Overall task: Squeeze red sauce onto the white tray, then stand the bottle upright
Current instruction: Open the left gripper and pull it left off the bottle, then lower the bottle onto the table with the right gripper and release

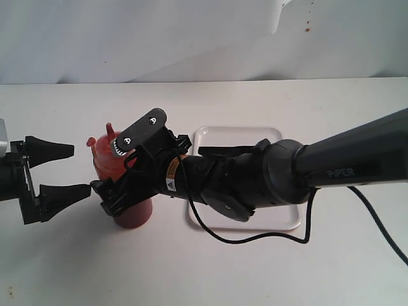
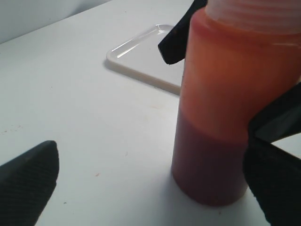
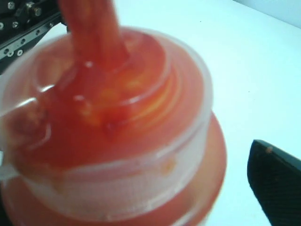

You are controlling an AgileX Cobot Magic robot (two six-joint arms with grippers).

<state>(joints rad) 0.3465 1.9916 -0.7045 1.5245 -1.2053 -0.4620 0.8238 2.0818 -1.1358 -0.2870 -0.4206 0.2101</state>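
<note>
The bottle point(image 1: 106, 160) stands upright on the table just left of the white tray point(image 1: 273, 136), nozzle up. The red sauce point(image 2: 207, 165) fills its lower part, darker through the plastic. My right gripper point(image 1: 124, 171) reaches across the tray and is open around the bottle's upper body. One of its fingers point(image 3: 277, 183) shows a gap of table between itself and the bottle point(image 3: 117, 141). My left gripper point(image 1: 76, 171) is open, level with the bottle and a little to its left, holding nothing. I see no sauce on the parts of the tray point(image 2: 141, 52) that show.
The right arm point(image 1: 331, 169) lies over most of the tray and hides its middle. A black cable point(image 1: 255, 237) hangs in a loop from the right arm, across the front of the tray. Small red specks point(image 1: 307, 27) mark the back wall.
</note>
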